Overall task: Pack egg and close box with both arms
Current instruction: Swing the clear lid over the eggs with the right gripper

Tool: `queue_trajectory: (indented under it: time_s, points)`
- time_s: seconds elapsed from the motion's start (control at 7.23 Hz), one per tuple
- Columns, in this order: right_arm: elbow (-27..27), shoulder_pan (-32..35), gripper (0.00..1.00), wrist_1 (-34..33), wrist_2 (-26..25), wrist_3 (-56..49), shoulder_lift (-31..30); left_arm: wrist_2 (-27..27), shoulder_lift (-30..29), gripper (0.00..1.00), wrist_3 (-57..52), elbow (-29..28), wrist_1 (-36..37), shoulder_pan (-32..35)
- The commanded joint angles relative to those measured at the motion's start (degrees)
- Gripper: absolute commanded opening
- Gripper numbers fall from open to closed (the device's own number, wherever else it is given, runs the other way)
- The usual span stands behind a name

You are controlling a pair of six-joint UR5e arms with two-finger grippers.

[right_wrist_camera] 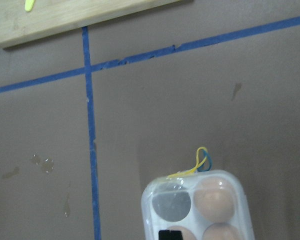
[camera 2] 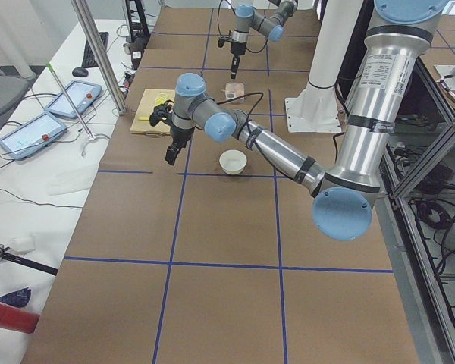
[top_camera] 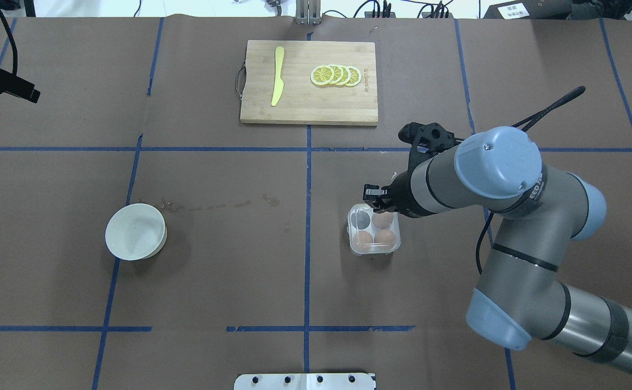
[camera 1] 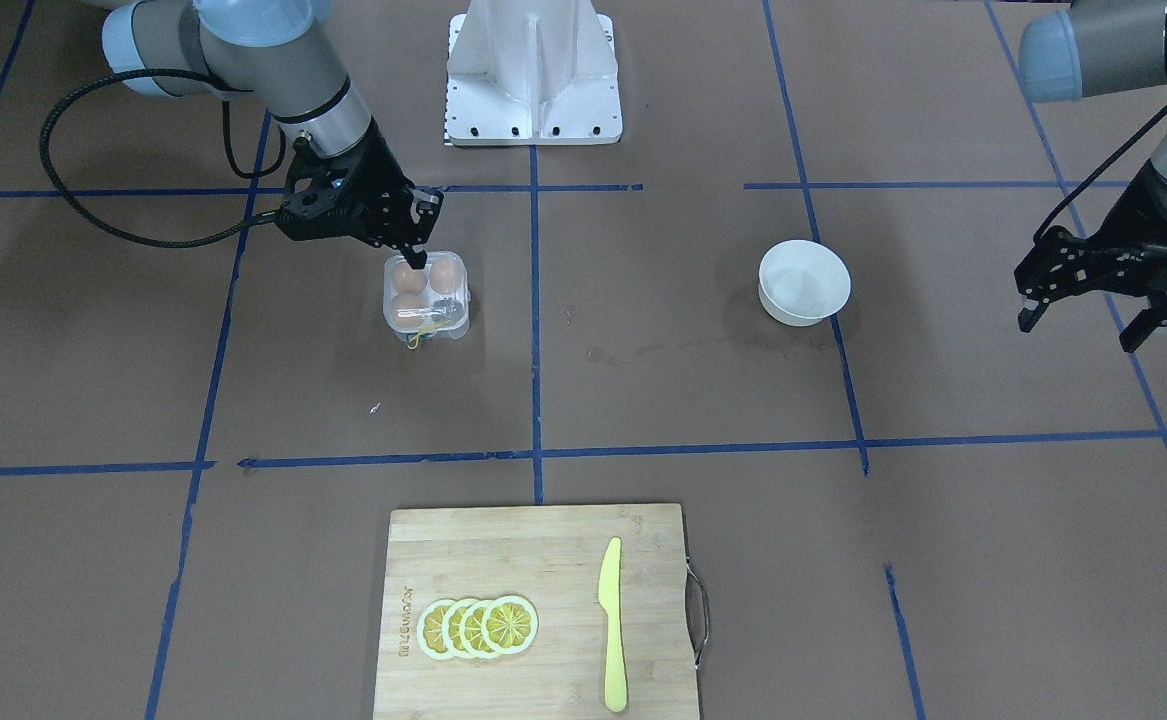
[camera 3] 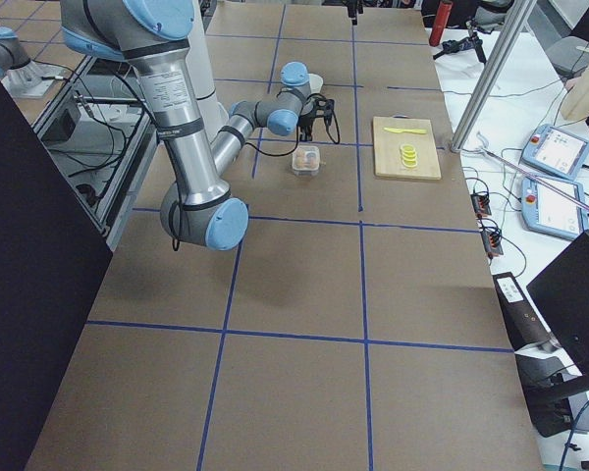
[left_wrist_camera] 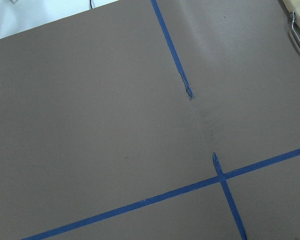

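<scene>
The box [camera 1: 426, 300] is a small clear carton on the brown table, with its transparent lid lying down over the cells. Three orange-brown eggs [top_camera: 383, 220] fill three cells; the fourth cell [right_wrist_camera: 172, 202] is empty. A yellow band [right_wrist_camera: 200, 160] sticks out at its edge. My right gripper [camera 1: 413, 256] is shut, its narrow tip in the air above the box. One black fingertip [right_wrist_camera: 170, 235] shows at the bottom of the right wrist view. My left gripper [camera 1: 1083, 322] hangs open and empty, far off to the side above bare table.
An empty white bowl [camera 1: 803, 283] stands between the two grippers. At the table's far side lies a wooden cutting board [camera 1: 538, 560] with lemon slices [camera 1: 478, 627] and a yellow knife [camera 1: 611, 620]. The white pedestal [camera 1: 533, 70] stands at the robot's base.
</scene>
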State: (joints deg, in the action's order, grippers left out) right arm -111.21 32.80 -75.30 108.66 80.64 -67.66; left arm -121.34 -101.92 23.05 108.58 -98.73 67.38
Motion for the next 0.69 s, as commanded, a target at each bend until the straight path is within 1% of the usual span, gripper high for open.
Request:
queue_trajectory:
  time_s: [0.0, 0.14, 0.28, 0.41, 0.55]
  points:
    - [0.03, 8.11, 0.00, -0.11, 6.71, -5.10, -2.56, -0.56, 2.06, 1.00, -6.31, -0.47, 0.03, 3.35]
    - [0.20, 11.55, 0.00, -0.11, 8.31, -9.84, -4.74, -1.87, 2.51, 1.00, -10.79, -0.91, 0.12, 6.15]
    - [0.38, 14.45, 0.00, -0.11, 8.76, -14.24, -7.29, -3.88, 3.48, 1.00, -15.19, -2.04, 0.12, 8.79]
    - [0.38, 18.57, 0.00, -0.19, 10.16, -19.51, -11.14, -6.17, 4.97, 1.00, -20.19, -3.18, 0.03, 11.95]
    - [0.73, 24.27, 0.00, -0.28, 13.21, -26.17, -14.75, -7.06, 5.07, 1.00, -24.59, -4.85, 0.20, 15.03]
